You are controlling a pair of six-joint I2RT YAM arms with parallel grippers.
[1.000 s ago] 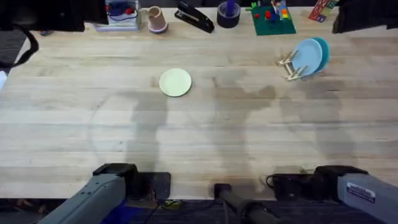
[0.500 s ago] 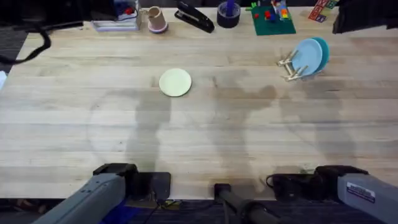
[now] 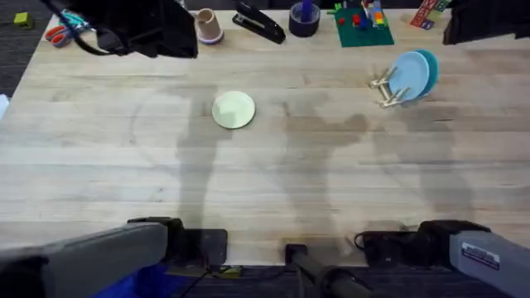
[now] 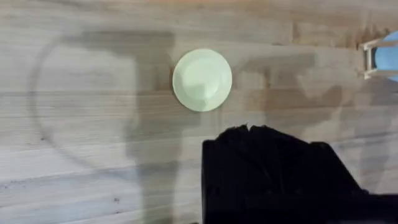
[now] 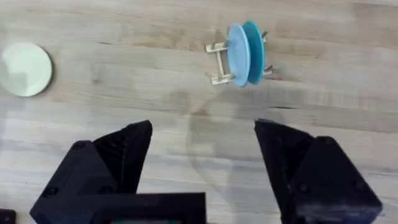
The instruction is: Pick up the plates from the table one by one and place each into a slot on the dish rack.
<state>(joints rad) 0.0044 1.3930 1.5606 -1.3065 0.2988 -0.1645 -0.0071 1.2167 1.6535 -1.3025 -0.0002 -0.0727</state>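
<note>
One pale yellow-cream plate point(image 3: 233, 109) lies flat on the table point(image 3: 273, 190), left of centre and well apart from the dish rack point(image 3: 386, 89) at the far right; two plates, a light blue plate point(image 3: 408, 76) and a teal plate point(image 3: 428, 68), stand upright in the rack; the right gripper point(image 5: 202, 165) hangs wide open and empty; whether the left gripper point(image 4: 249, 134) is parted or closed cannot be told.

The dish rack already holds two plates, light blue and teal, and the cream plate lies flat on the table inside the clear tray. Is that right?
Not quite. The cream plate lies on the bare table, in no tray, as the overhead view shows. The dish rack does hold the light blue plate and teal plate.
</note>
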